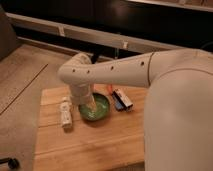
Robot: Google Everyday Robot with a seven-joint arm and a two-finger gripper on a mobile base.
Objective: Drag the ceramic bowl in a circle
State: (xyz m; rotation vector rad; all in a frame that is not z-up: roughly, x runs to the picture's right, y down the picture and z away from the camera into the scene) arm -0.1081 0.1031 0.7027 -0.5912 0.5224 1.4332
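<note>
The ceramic bowl [101, 109], round, shallow and glossy green, sits on the wooden table [90, 145] near its far middle. My gripper [90, 107] hangs from the white arm, which comes in from the right. It is above the left part of the bowl, well clear of the rim. The wrist covers the bowl's upper left edge, but there is no contact between gripper and bowl.
A small white bottle [65, 113] lies on its side just left of the bowl. A flat packet [121, 100] in blue, orange and white lies just right of the bowl. The table's left edge drops to a carpeted floor. A dark wall with a pale rail runs behind.
</note>
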